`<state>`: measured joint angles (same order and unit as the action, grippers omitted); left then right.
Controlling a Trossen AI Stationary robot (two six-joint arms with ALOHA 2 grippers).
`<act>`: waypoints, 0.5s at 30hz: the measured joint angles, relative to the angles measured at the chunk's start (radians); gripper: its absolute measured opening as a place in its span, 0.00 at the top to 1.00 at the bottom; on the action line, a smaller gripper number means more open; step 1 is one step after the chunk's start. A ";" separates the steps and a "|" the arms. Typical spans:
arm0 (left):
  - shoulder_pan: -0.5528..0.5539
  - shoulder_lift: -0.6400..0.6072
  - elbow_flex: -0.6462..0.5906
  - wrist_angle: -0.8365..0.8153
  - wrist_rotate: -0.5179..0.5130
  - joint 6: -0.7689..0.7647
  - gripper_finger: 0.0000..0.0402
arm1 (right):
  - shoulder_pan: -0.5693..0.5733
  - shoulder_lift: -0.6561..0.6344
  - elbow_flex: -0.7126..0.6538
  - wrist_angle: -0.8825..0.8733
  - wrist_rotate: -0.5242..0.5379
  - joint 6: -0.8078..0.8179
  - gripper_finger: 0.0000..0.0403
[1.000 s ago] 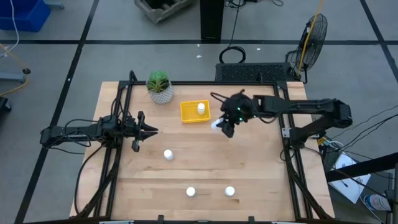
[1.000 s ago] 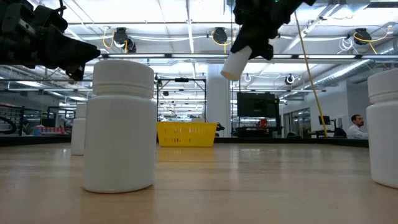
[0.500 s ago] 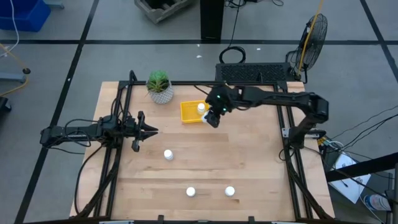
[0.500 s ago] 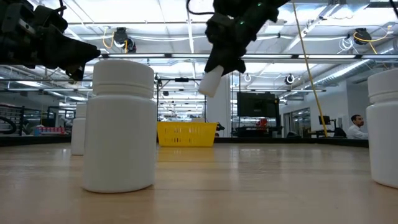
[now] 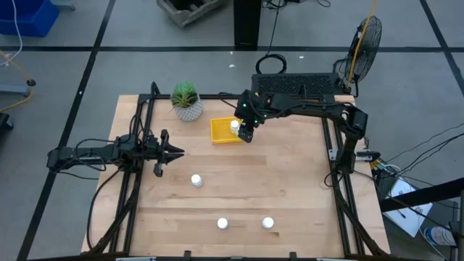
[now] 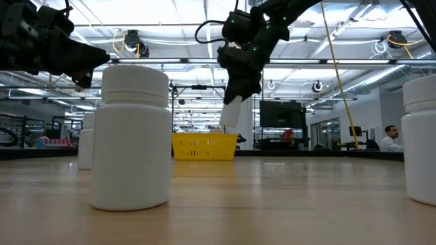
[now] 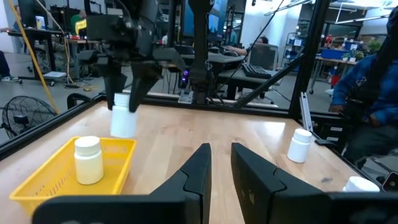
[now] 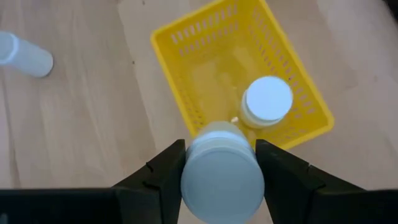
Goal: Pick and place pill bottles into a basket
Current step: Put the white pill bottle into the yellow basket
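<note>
The yellow basket sits at the table's far middle with one white pill bottle standing in it on its base. My right gripper hangs at the basket's right edge, shut on another pill bottle, also in its wrist view above the basket's rim. Three more pill bottles stand on the table. My left gripper waits slightly open at the table's left, holding nothing. My right gripper pinches the bottle's upper, cap end between its two fingers, one on each side. The fingers slant down from the table's right. The bottle hangs tilted below them, lifted clear just above the basket's right edge.
A white pot with a green plant stands left of the basket at the far edge. Black frame rails run along the table's left and right sides. A person sits beyond the table in the left wrist view.
My right gripper has carried the bottle toward the table's left and far edge and somewhat down, from mid-table to the basket's right edge, tipping steeper downward. The bottle stays in its hold, clear of the table.
</note>
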<state>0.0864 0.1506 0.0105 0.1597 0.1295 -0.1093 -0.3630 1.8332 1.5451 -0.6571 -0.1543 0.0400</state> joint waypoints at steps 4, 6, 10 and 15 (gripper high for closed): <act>0.000 0.000 0.000 0.000 0.000 0.000 0.84 | -0.016 0.000 0.000 0.004 -0.003 -0.001 0.59; 0.000 0.000 0.000 0.001 0.000 0.000 0.84 | -0.019 0.003 0.000 0.001 -0.004 -0.007 0.59; 0.000 0.000 0.000 0.001 0.000 0.000 0.84 | -0.017 0.039 -0.001 0.002 -0.006 -0.025 0.59; 0.000 0.000 0.000 0.000 0.000 0.000 0.84 | -0.007 0.086 -0.001 -0.008 -0.004 -0.053 0.59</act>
<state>0.0864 0.1505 0.0105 0.1594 0.1295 -0.1093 -0.3696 1.9196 1.5445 -0.6656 -0.1578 -0.0125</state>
